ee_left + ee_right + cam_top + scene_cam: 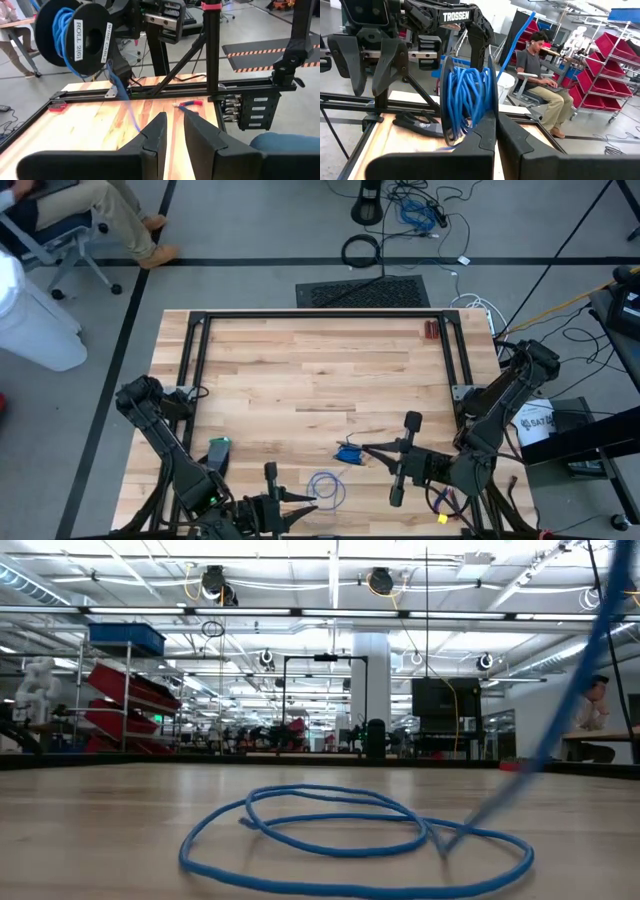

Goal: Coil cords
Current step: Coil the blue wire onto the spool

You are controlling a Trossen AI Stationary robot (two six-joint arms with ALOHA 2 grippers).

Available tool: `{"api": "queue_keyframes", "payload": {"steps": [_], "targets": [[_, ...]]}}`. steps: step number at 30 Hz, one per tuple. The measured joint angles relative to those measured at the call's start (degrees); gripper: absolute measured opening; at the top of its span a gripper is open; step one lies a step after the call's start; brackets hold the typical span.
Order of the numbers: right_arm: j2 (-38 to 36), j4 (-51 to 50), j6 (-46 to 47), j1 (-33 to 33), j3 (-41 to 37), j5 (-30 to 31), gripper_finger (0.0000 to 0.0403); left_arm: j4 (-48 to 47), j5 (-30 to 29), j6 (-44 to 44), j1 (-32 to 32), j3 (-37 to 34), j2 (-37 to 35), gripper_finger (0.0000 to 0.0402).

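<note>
A black spool wound with blue wire hangs above the table's near middle, with my right gripper shut on it. From the spool one blue strand runs down and goes out of sight behind a finger of my left gripper. That gripper stands open, level, by the near edge. Below, the cord lies in loose round loops on the wood. A strand rises from them. My right gripper pinches the rim of one spool flange between its two fingers. The fingers lie level and come from the table's right. The spool is lifted clear of the table with its axis level, and the wire hangs slack from it.
A black frame rail borders the far and side edges of the wooden top. Red-handled pliers lie near the right rail, and a black and grey hand tool lies toward the left. A person sits beyond the table.
</note>
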Motion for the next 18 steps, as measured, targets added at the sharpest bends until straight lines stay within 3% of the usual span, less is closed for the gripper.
{"api": "queue_keyframes", "payload": {"steps": [5,13,18], "targets": [[-0.4,0.6,-0.8,0.8,0.0,0.8,0.0,-0.6,0.1,-0.3,0.0,0.0,0.0,0.0073],[-0.8,2.7,-4.2,2.5,0.0,3.2,0.0,-9.5,0.4,-7.4,1.8,0.0,1.0,0.0073],[-1.5,2.9,-4.9,3.1,0.0,3.2,0.0,-9.0,10.4,-7.5,5.0,0.0,3.5,0.0078]]}}
